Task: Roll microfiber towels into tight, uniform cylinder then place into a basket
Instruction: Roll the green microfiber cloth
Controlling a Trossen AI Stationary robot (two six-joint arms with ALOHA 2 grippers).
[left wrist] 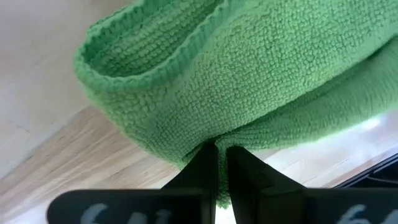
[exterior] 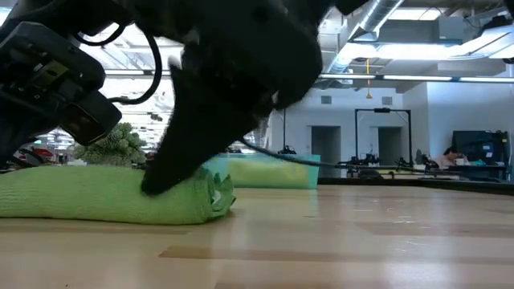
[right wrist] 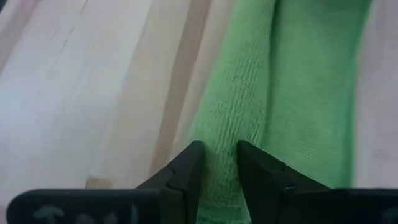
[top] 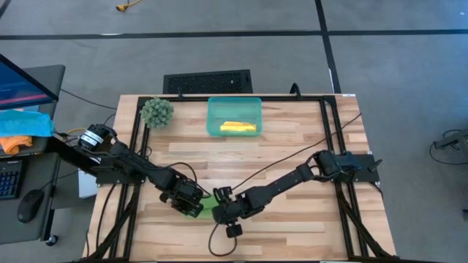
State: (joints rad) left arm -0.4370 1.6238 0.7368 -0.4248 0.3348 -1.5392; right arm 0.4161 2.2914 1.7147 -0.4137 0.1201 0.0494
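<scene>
A lime green microfiber towel (top: 208, 204) lies rolled into a cylinder (exterior: 96, 197) on the wooden table near its front edge, resting on its long side. My left gripper (top: 191, 202) is shut on the roll's left end. My right gripper (top: 221, 207) comes down on the right part, closed on a ridge of the cloth. The teal basket (top: 234, 117) stands at the far middle of the table. A rolled yellow towel (top: 238, 128) lies inside the basket. My left gripper pinches a bunched bit of the green towel's outer layers (left wrist: 219, 138) between its two fingers, close to the open end of the roll (left wrist: 124, 68). It comes slanting down from the table's left. The roll lies on the table. My right gripper has a raised fold of the green towel (right wrist: 219, 134) between its two fingertips. The fingers slant down from the table's right side, and the fold runs on ahead between them. The towel stays on the table, its rolled end (exterior: 217, 193) just beyond the fingers.
A fuzzy green ball-shaped plant (top: 156, 111) stands at the far left corner of the table. A black metal frame (top: 329, 109) runs along the table's sides. Bare wood lies between the roll and the basket.
</scene>
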